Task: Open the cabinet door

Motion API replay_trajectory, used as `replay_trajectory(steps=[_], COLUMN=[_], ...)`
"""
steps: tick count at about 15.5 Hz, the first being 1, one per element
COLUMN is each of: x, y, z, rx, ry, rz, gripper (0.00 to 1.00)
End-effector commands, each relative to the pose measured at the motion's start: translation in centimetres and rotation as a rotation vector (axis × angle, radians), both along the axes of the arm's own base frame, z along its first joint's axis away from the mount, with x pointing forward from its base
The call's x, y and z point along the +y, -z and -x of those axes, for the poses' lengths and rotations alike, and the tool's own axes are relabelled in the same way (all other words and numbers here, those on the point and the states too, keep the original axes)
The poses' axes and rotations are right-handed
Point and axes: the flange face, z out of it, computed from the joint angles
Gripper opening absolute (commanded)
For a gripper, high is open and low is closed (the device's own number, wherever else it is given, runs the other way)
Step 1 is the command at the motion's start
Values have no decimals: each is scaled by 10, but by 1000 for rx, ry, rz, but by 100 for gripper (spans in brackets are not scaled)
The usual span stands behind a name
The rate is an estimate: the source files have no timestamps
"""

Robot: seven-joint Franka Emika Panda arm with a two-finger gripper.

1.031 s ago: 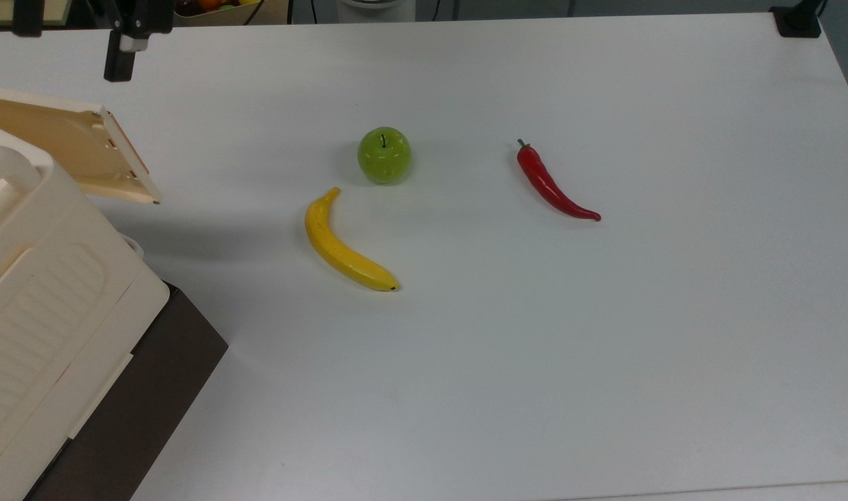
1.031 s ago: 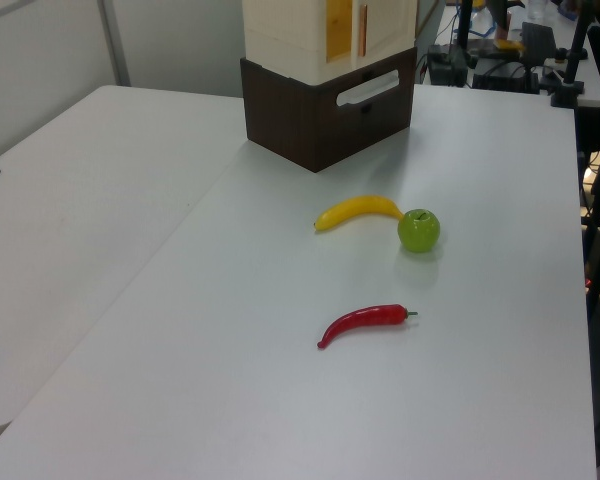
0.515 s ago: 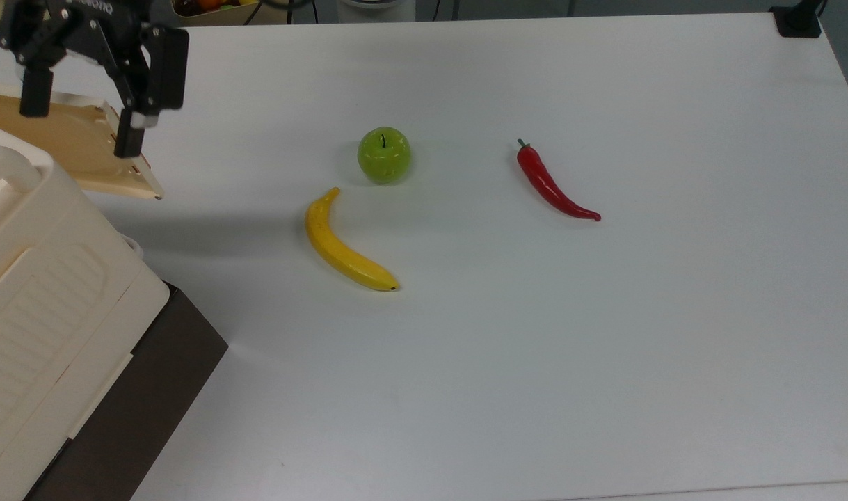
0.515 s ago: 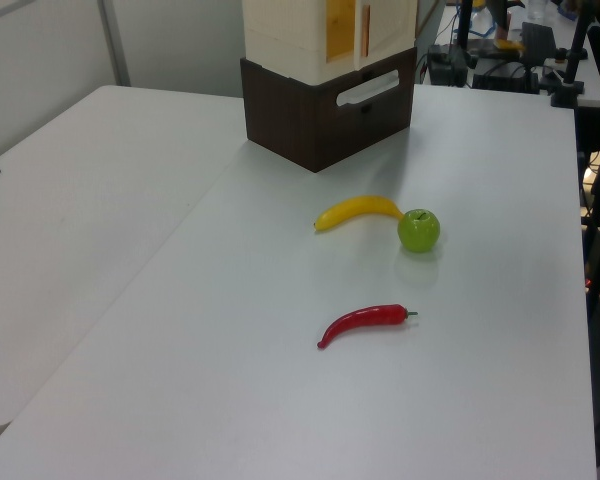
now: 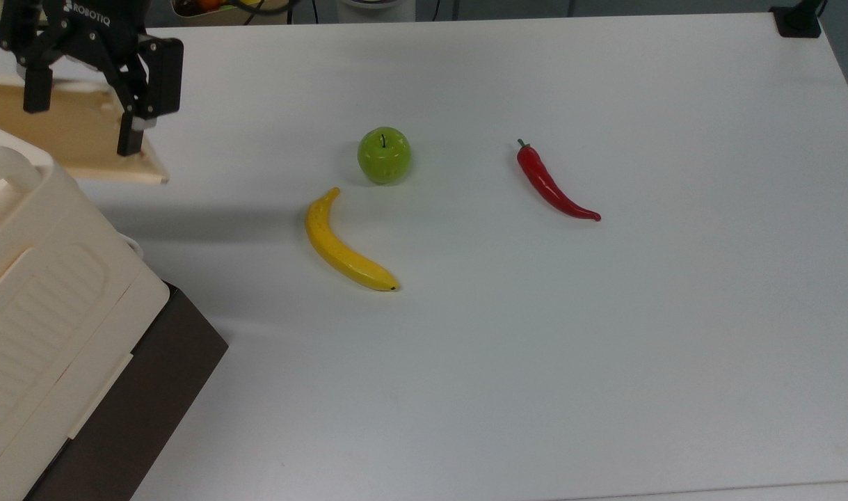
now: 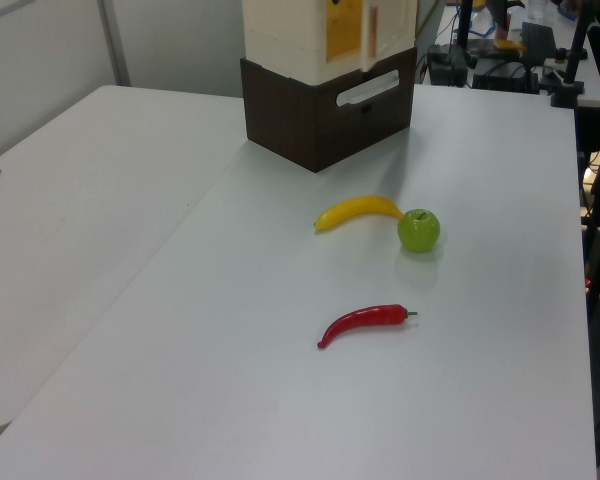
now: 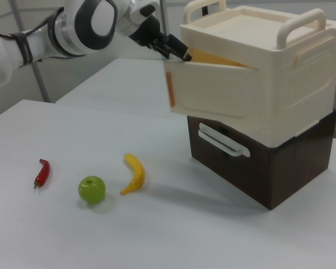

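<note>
The cream cabinet (image 5: 48, 292) on its dark brown base (image 5: 145, 396) stands at the top view's lower left. Its cabinet door (image 5: 76, 149) hangs partly open, tan inner face up in the top view. In the right view the cabinet door (image 7: 213, 95) leans out from the cabinet (image 7: 280, 73), orange edge towards the right view's left. My gripper (image 5: 83, 111) is open, its black fingers spread over the door's outer end. In the right view my gripper (image 7: 179, 50) sits at the door's upper corner. The left view shows the cabinet (image 6: 280, 30) at the far end, its door (image 6: 368, 30) edge-on.
On the white table (image 5: 604, 348) lie a yellow banana (image 5: 344, 243), a green apple (image 5: 384, 154) and a red chili (image 5: 552, 184), all to the top view's right of the cabinet. A black mount (image 5: 799, 21) sits at the table's far right corner.
My gripper came down from the top view's upper edge onto the door's end. The door has swung further out, its free edge shifting upward in the top view.
</note>
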Motion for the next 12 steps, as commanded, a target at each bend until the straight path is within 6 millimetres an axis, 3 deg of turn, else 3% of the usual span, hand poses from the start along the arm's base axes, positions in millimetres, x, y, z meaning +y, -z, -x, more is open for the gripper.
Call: replay_trajectory(steps=[1,3,9,12], x=[-5,-8,-53,-53], y=[-12,-16,-32,-25], z=[26,40,89,93], rx=[137,222,439,505], ry=[-27,-48,-135,-177], rz=[26,42,49,51], gripper=[100,100,100,100])
